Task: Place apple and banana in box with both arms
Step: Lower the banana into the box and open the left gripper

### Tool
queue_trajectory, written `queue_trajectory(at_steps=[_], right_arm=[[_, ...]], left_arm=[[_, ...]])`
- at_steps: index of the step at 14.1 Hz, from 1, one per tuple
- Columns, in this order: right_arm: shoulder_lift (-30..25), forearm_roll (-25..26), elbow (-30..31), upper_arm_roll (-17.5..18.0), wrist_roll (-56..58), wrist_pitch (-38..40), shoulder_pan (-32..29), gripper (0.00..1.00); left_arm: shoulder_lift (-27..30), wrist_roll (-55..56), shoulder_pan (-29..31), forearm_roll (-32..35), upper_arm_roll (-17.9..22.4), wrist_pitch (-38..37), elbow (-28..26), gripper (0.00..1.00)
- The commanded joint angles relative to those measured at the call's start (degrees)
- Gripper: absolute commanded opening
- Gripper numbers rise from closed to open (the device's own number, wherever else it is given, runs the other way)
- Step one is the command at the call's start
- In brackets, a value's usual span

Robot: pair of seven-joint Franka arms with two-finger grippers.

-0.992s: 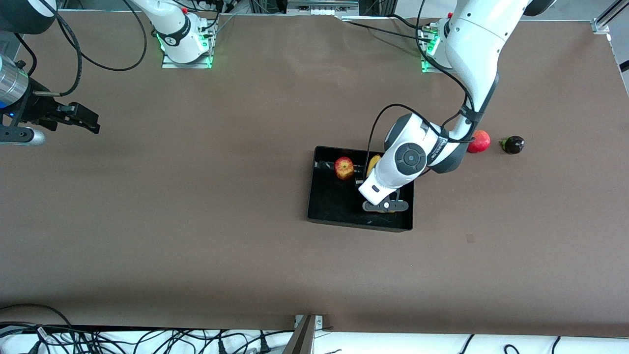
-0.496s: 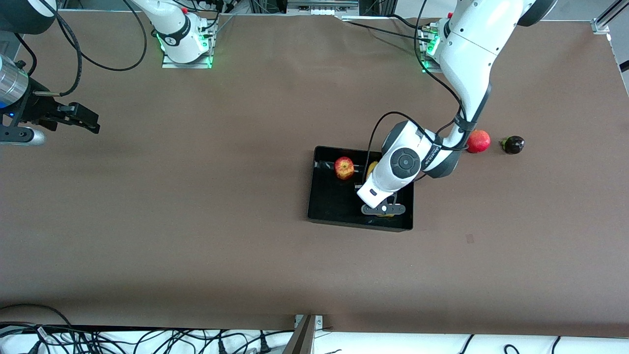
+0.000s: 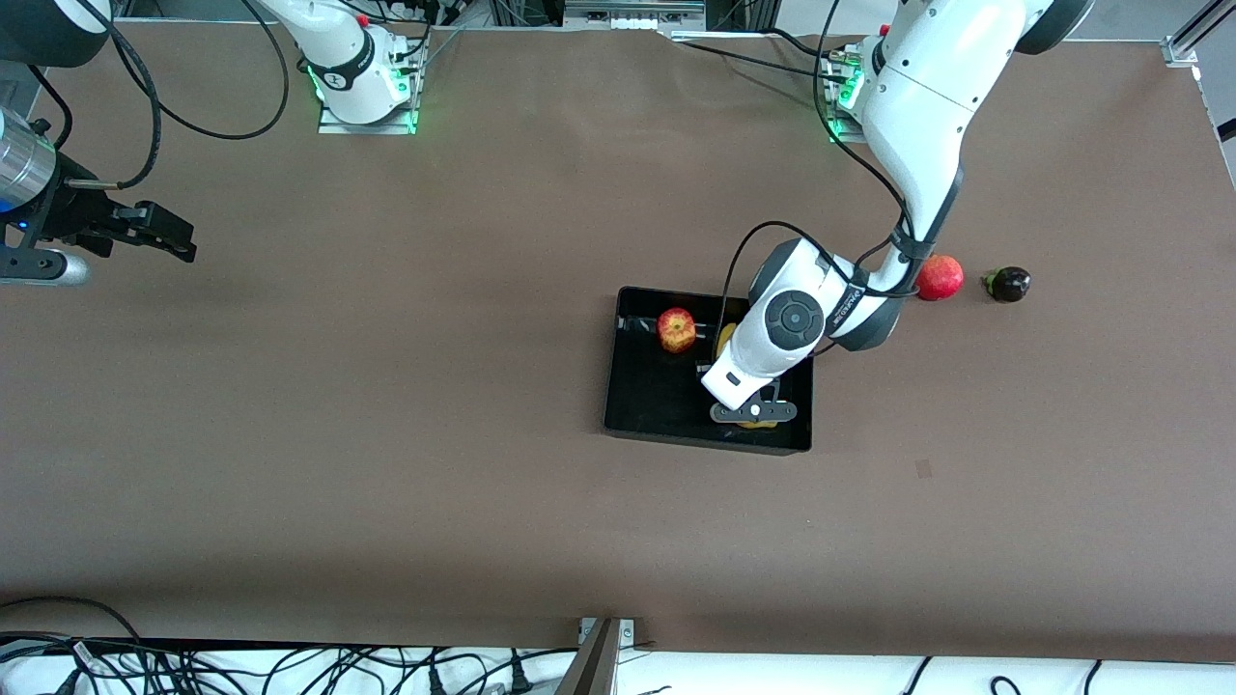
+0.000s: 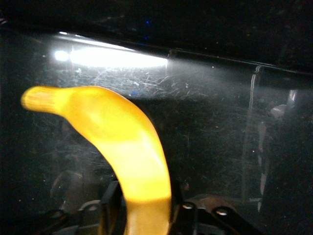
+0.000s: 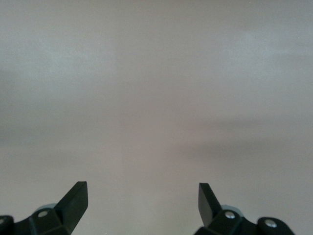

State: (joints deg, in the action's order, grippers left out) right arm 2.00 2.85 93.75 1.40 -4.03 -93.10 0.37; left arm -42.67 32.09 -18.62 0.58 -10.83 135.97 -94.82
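Observation:
The black box [image 3: 611, 386] stands mid-table. The red and yellow apple [image 3: 676, 329] lies in it, at the corner nearer the bases. My left gripper [image 3: 754, 413] is down inside the box, opening around the yellow banana [image 3: 725, 338]. In the left wrist view the banana [image 4: 122, 142] curves out from between the fingers [image 4: 111, 200] of the left gripper [image 4: 143, 203], in front of the box's glossy inner wall [image 4: 220, 122]. My right gripper [image 3: 159, 236] waits open over bare table at the right arm's end. It holds nothing in the right wrist view [image 5: 142, 196].
A red pomegranate [image 3: 940, 278] and a dark round fruit [image 3: 1007, 284] lie on the table beside the box, toward the left arm's end. Cables run along the table edge nearest the front camera.
My left arm has sunk a little lower into the box with the banana, toward the front camera. The apple and the right arm have not moved.

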Motion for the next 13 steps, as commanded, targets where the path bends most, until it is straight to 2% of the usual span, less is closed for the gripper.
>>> queue_trajectory(at_steps=[1, 4, 7, 13], right_arm=[[0.63, 0.05, -1.37, -0.17, 0.87, 0.9, -0.02, 1.0], [0.72, 0.05, -1.37, -0.26, 0.87, 0.81, -0.11, 1.0], [0.72, 0.05, -1.37, -0.26, 0.87, 0.81, -0.11, 1.0], [0.72, 0.05, -1.37, -0.26, 0.87, 0.9, -0.11, 1.0]], left_arm=[[1.09, 3.76, 0.16, 1.71, -0.24, -1.4, 0.51, 1.0], [3.73, 4.03, 0.43, 1.36, -0.24, -9.74, 3.66, 1.0], [7.5, 4.12, 0.6, 0.83, 0.11, -21.15, 8.14, 1.0], [19.1, 3.07, 3.06, 1.0, 1.34, -35.85, 8.68, 1.0]])
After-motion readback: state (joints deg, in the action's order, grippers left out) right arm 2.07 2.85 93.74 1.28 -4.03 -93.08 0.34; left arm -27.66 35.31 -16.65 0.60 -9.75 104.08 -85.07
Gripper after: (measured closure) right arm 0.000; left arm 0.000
